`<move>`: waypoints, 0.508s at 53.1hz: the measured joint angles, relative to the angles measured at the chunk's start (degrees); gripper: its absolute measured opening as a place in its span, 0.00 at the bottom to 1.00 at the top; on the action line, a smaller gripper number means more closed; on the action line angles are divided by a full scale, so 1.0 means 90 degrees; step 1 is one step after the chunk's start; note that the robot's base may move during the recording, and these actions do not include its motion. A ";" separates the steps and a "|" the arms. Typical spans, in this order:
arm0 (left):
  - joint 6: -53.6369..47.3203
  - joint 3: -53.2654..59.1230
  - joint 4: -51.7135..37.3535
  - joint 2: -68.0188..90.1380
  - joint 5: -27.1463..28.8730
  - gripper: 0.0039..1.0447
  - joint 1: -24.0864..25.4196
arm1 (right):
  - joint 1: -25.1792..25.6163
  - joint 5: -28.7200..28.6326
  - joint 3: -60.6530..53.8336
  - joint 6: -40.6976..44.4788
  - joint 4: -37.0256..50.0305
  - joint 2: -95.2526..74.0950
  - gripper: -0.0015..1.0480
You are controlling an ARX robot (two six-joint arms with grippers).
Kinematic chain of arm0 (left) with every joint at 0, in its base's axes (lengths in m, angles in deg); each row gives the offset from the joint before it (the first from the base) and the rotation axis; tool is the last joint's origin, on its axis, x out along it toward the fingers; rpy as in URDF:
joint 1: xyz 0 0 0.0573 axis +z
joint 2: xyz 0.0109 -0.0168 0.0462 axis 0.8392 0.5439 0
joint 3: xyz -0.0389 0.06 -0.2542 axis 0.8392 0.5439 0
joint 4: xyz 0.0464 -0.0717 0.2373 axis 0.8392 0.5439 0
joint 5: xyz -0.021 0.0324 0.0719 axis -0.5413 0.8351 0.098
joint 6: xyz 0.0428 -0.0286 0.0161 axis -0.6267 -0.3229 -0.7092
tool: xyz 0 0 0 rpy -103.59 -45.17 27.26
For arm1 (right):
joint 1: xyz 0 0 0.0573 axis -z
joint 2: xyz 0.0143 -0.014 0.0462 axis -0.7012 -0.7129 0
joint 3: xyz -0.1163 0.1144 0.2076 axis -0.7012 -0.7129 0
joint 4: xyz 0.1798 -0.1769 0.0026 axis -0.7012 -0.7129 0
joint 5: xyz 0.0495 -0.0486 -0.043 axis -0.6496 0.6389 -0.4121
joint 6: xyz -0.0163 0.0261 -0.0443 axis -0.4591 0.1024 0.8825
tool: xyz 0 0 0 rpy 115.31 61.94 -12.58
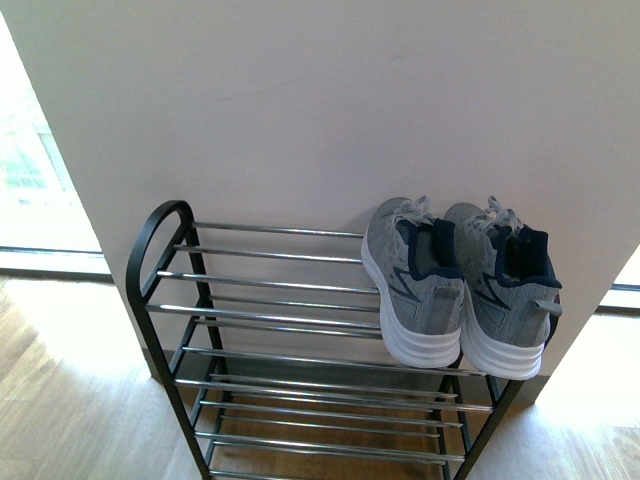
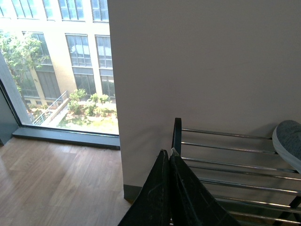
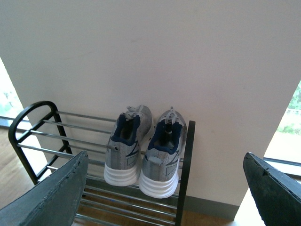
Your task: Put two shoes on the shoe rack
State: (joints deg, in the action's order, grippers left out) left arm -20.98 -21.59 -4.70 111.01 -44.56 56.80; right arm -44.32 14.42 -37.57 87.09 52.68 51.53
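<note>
There, grey knit sneakers [image 1: 420,290], white-soled.

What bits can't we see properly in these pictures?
- Shoe rack bottom: cut off by the front view's lower edge.
- Rack's right top corner: hidden behind the sneakers, front view.
- Sneakers, left wrist view: only one tip shows; the picture's edge cuts the rest.
- Rack's lower shelves, right wrist view: partly covered by a finger of the right gripper.
</note>
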 joint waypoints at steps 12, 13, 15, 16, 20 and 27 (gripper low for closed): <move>0.0002 0.0328 0.0189 -0.0568 0.0002 0.01 0.0000 | 0.0000 0.0000 0.0000 0.0000 0.0000 0.0000 0.91; 0.0000 0.0328 0.0240 -0.0622 0.0002 0.01 0.0000 | 0.0000 0.0000 0.0000 -0.0002 0.0000 0.0000 0.91; 0.0000 0.0330 0.0347 -0.0731 0.0002 0.01 0.0000 | 0.0000 0.0000 0.0000 0.0000 0.0000 0.0000 0.91; 0.0000 0.0330 0.0423 -0.0806 0.0002 0.01 0.0000 | 0.0000 0.0000 0.0000 0.0000 0.0000 0.0000 0.91; 0.0000 0.0330 0.0619 -0.1037 0.0002 0.01 0.0000 | 0.0000 0.0000 0.0000 0.0000 0.0000 0.0000 0.91; 0.0000 0.0330 0.0969 -0.1406 0.0002 0.01 0.0000 | 0.0000 0.0000 0.0000 0.0000 0.0000 0.0000 0.91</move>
State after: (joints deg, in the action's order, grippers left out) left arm -20.98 -18.62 4.02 98.35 -44.54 56.80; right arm -44.32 14.42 -37.57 87.09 52.68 51.53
